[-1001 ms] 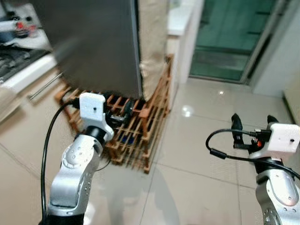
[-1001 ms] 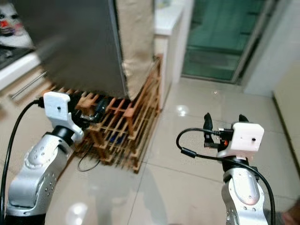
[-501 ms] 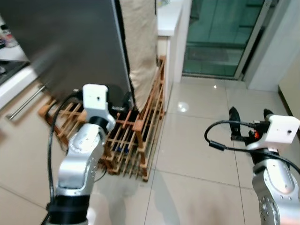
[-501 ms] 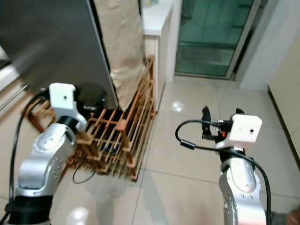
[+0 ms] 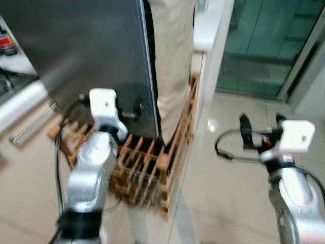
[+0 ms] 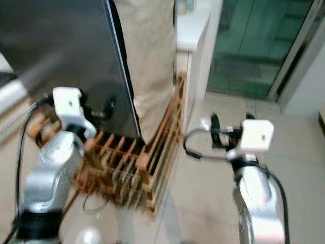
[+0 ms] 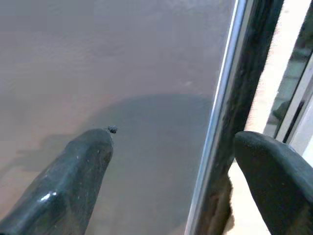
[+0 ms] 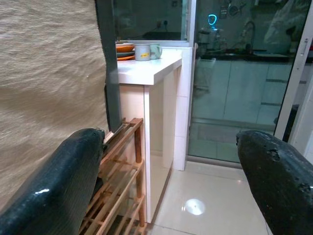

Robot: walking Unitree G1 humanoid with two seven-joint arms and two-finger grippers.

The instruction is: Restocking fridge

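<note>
Left eye view shows the fridge (image 5: 96,51) as the largest thing, a tall dark grey body that takes the upper left of the scene; its door is closed and its long free edge runs up and down, just beside a beige cloth (image 5: 175,66) that hangs to the right of it; below and in front of both stands a wooden rack (image 5: 147,168) on the pale tiled floor (image 5: 223,203); further right there is a white counter (image 8: 146,71) with cups on it, and behind it a green glass door (image 5: 269,46); the left gripper (image 7: 171,156) is raised and points straight at the fridge front, very near to the surface, maybe touching, I cannot tell; its fingers are spread apart and hold nothing, and in the left wrist view the vertical door edge passes between them, nearer to one finger; the left arm is bent at the elbow and clearly the nearer one to the door, so I judge the coming move, to pull the door open, belongs to it; the right gripper (image 5: 260,133) is held up well apart over the floor, fingers also released and empty, pointing toward the counter.
</note>
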